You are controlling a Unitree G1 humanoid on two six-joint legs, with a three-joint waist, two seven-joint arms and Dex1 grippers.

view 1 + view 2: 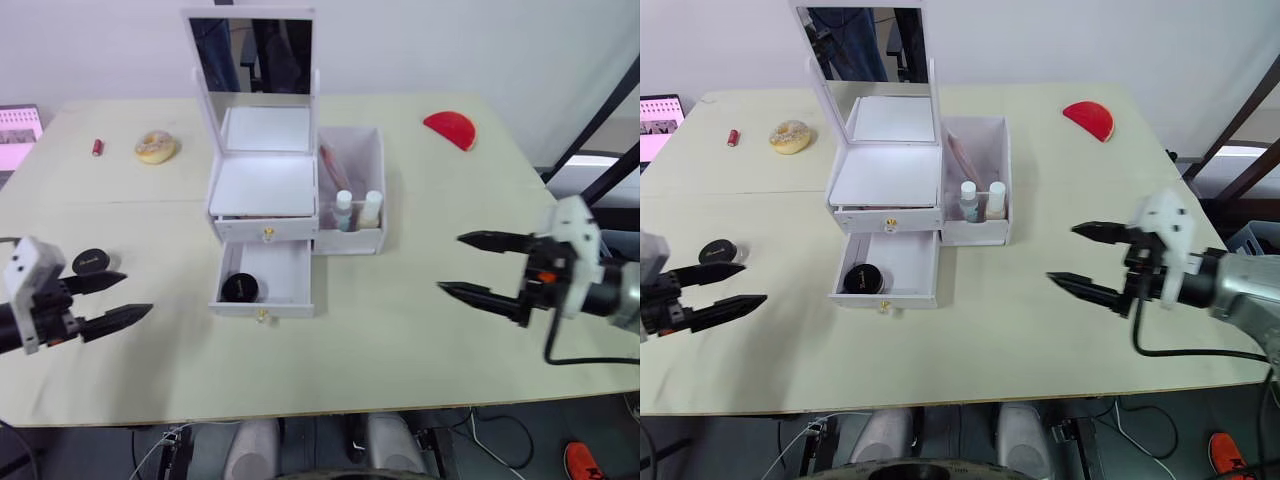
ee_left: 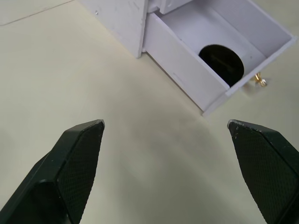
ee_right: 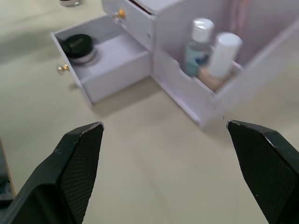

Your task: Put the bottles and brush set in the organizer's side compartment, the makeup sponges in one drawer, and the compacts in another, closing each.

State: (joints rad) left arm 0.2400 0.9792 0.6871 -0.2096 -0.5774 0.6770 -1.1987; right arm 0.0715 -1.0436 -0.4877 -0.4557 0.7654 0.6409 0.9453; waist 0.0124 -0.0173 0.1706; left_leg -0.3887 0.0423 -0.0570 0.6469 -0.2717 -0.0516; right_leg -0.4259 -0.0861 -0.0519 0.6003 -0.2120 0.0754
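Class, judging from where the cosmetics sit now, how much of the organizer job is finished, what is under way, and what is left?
Done: two bottles and the brush set stand in the side compartment.

Under way: one compact lies in the open lower drawer. Both the left tool and right tool are open and empty.

Left: the second compact sits on the table; both drawers need closing. Whether sponges are stowed cannot be seen.

The upper drawer [image 1: 265, 228] is only slightly open, hiding its contents, and the small red object [image 1: 98, 147] is too small to identify.
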